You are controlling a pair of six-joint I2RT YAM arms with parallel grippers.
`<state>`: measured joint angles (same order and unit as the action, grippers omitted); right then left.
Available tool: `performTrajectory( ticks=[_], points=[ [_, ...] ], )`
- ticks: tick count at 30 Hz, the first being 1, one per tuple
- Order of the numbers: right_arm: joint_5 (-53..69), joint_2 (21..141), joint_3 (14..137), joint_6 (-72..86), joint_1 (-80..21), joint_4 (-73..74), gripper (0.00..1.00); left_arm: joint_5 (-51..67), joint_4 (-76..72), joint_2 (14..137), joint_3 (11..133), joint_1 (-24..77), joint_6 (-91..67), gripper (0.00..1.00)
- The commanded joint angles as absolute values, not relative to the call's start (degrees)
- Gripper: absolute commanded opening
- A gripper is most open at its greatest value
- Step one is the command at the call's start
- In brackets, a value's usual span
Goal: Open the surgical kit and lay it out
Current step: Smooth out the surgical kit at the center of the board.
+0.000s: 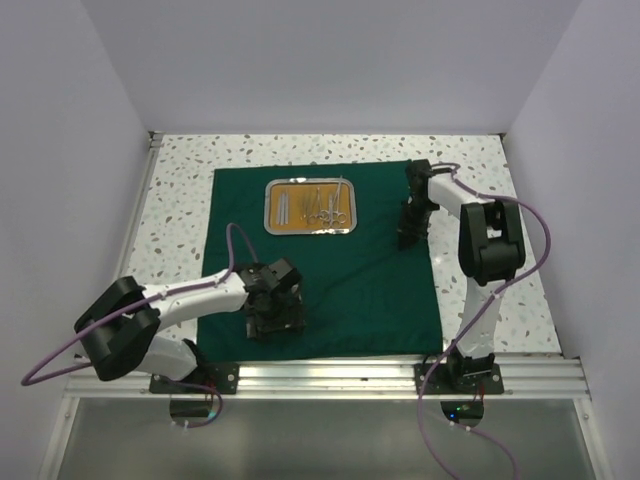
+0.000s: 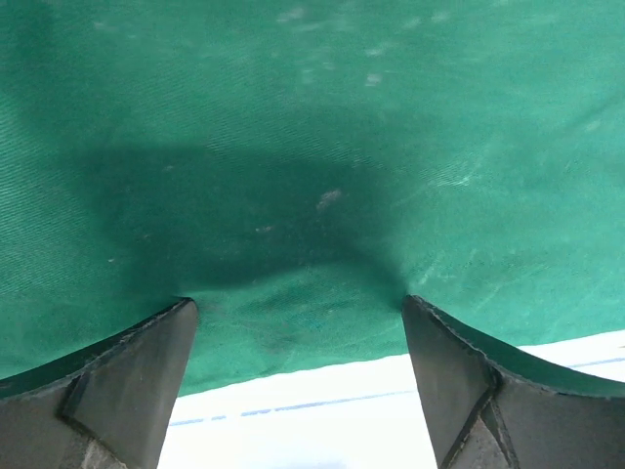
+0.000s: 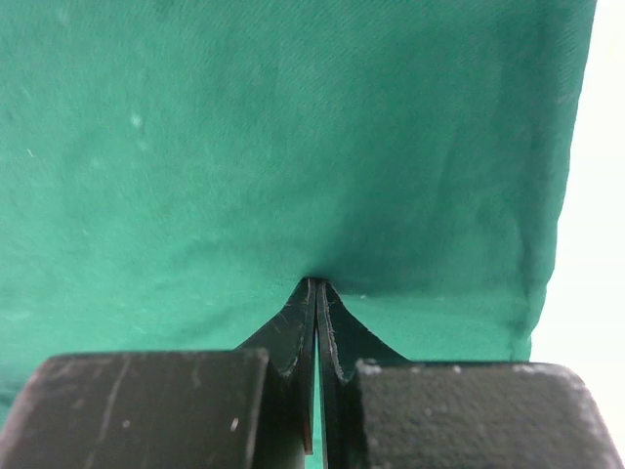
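Table: a pale stone-look top (image 1: 180,190) flecked with dark chips, matte white walls (image 1: 330,60) on three sides, and a ribbed metal rail (image 1: 330,375) along the near edge.
Cloth: a dark green woven cloth (image 1: 330,270) is spread flat as a rough rectangle. It has a fine twill grain, a few light lint specks and soft creases.
Tray: a shallow steel tray (image 1: 272,210) with rounded corners and a shiny rim has an orange-brown floor. It sits on the far part of the cloth, well beyond the left fingers and near the right fingers on their left.
Instruments: thin silver instruments (image 1: 315,205) lie side by side inside the tray, some with ring handles. They are too small to tell apart further.
Left gripper: the left gripper (image 1: 272,315) is spread wide with nothing between its jaws.
Left fingers: the blunt, dark, scuffed fingers (image 2: 127,381) have their tips down at the cloth. The cloth's near hem and the white table top show just behind them.
Right gripper: the right gripper (image 1: 408,240) is clenched.
Right fingers: the two black, scratched fingers (image 3: 293,332) taper to one point that presses on the cloth. I cannot tell whether a fold is nipped there. The cloth's right hem runs just beside them on the right.
Cables: purple cables (image 1: 232,240) loop along both white arms.
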<state>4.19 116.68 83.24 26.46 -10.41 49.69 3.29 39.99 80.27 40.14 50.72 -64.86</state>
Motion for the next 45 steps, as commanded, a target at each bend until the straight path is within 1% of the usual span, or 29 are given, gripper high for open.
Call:
performTrajectory(
  ticks=[1,2,4,5,8,9,10,11,14,15,17,18,19,21,22,25,27,30,31,32,34,35,38,39,40,41,42,44,45],
  points=[
    [3.87,119.17,87.27,26.98,-9.41,47.99,0.0,2.29,52.28,83.4,36.81,51.5,-61.89,0.94],
    [3.61,119.88,87.8,26.72,-9.32,47.99,0.0,1.33,53.6,83.93,38.31,51.5,-61.09,0.95],
    [3.25,121.64,88.06,26.72,-8.62,47.73,0.0,-1.91,58.33,85.68,45.94,51.5,-58.99,0.96],
    [2.99,122.25,88.41,26.63,-8.27,47.64,0.0,-2.98,59.75,86.13,53.1,51.5,-58.02,0.97],
    [3.34,124.27,90.43,27.33,-5.98,47.64,0.0,-5.62,65.55,88.85,65.61,51.24,-54.76,0.99],
    [3.43,124.63,91.14,27.59,-4.58,47.72,0.0,-6.06,67.13,89.99,74.88,51.07,-53.8,0.99],
    [3.6,124.98,91.84,27.86,-3.96,47.99,0.0,-6.5,70.63,92.7,79.67,50.28,-51.7,0.99],
    [3.6,125.07,93.67,28.21,-3.43,49.12,0.0,-6.94,72.4,94.03,89.03,49.58,-50.64,0.99],
    [3.95,122.28,96.32,27.69,-2.81,51.84,0.0,-6.34,75.41,97.47,101.73,45.02,-45.71,1.0],
    [4.48,120.95,96.42,27.6,-2.99,52.12,0.0,-5.28,75.32,97.64,103.26,40.39,-44.75,0.99],
    [7.02,115.88,95.63,27.6,-3.08,52.29,0.0,-2.3,73.05,98.0,105.72,35.18,-40.53,1.0],
    [7.73,114.36,95.28,27.68,-3.08,52.29,0.02,-1.42,72.17,98.09,105.99,30.37,-39.13,1.0],
    [8.26,112.43,95.19,27.86,-3.08,52.29,0.21,-0.28,70.33,98.35,106.17,27.89,-36.68,0.99],
    [11.4,108.74,95.97,28.39,-3.16,51.51,0.39,-0.26,68.56,99.05,105.82,22.27,-34.38,1.0],
    [12.3,107.94,96.5,28.65,-3.16,50.81,0.57,-0.26,67.34,100.36,105.82,20.5,-32.63,1.0],
    [13.54,107.84,102.36,29.61,-3.25,47.74,0.77,-2.62,63.74,103.35,104.42,15.04,-30.94,0.99],
    [13.19,110.29,106.85,30.14,-3.16,47.81,0.79,-2.9,60.75,104.67,101.97,11.27,-30.67,0.99],
    [12.57,118.63,119.58,32.16,-3.08,49.3,0.79,-2.81,55.3,108.18,101.07,7.05,-30.76,0.98],
    [12.39,124.22,123.45,32.86,-3.16,49.92,0.79,-3.16,53.98,110.72,101.68,6.42,-30.59,0.98],
    [12.13,126.8,131.23,33.39,-3.08,51.49,0.79,-3.16,53.36,111.96,103.26,5.72,-30.24,0.97],
    [11.87,134.6,141.79,34.62,-2.81,53.16,0.79,-3.43,51.17,115.99,104.49,4.14,-29.27,0.97],
    [11.78,137.0,144.47,35.06,-2.73,53.43,0.79,-3.43,50.8,117.49,106.16,3.7,-29.35,0.96],
    [12.22,140.62,145.82,36.47,-2.02,49.23,0.72,-0.27,47.29,122.25,107.14,1.06,-29.27,0.94],
    [12.22,140.89,144.51,37.0,-1.85,47.74,0.59,1.91,45.81,124.26,107.31,0.01,-29.27,0.93],
    [12.39,141.06,143.36,37.61,-1.76,46.16,0.52,2.28,45.27,125.06,107.66,0.0,-29.01,0.93],
    [12.48,141.67,141.87,38.4,-1.76,43.71,0.42,2.55,45.0,126.03,108.54,0.0,-28.74,0.93],
    [12.57,142.38,141.86,38.67,-1.76,42.99,0.29,3.42,43.78,127.34,108.72,0.0,-28.31,0.93],
    [13.44,143.69,142.38,39.28,-1.84,41.84,0.24,4.04,42.72,128.49,108.46,0.0,-27.42,0.91],
    [14.23,145.09,142.64,39.64,-1.93,41.84,0.2,4.04,42.71,129.54,108.63,0.0,-27.33,0.91]
  ],
)
